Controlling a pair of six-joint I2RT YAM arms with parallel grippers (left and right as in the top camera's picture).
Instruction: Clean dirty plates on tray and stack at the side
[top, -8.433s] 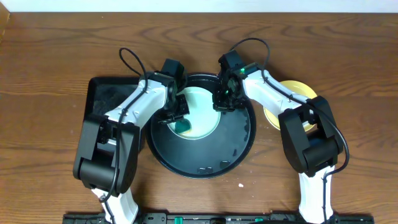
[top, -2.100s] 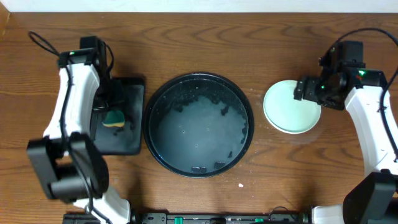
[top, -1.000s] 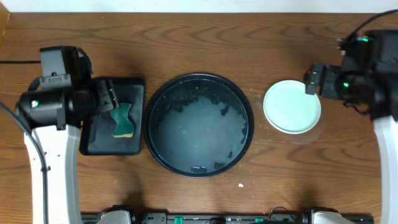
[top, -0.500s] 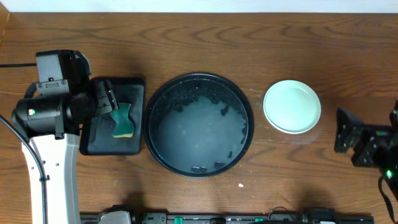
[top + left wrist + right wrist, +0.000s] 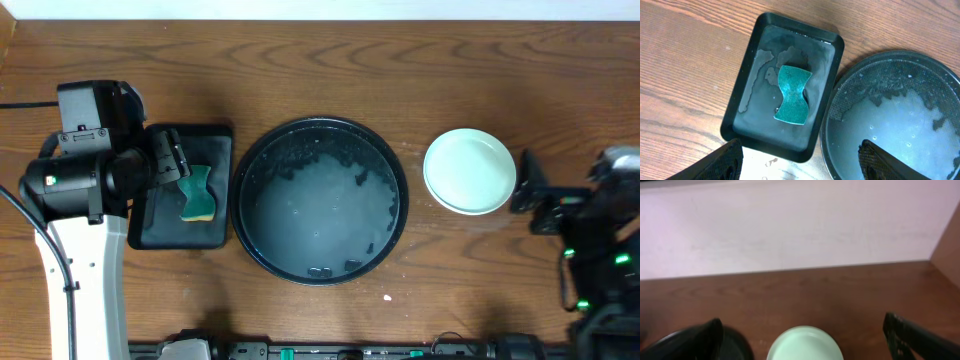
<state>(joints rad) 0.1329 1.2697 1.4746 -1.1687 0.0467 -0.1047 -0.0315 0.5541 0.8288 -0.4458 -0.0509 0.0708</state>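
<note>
The table [image 5: 320, 60] was warm mid-brown wood with darker wavy grain lines. The round tray [image 5: 290, 265] was glossy black, its floor clouded by a pale grey-white soapy film [image 5: 320, 200] with frothy white specks. The rectangular tray [image 5: 165, 225] was black too, streaked with dull grey wet marks. The sponge [image 5: 195, 190] was teal-green with a yellow edge. The plate [image 5: 470, 170] was plain pale mint-green. The left arm [image 5: 85, 260] was white with black joints. The right arm [image 5: 600, 240] looked black, dotted with small green lights. The wall [image 5: 790, 225] was pale pinkish-white.
</note>
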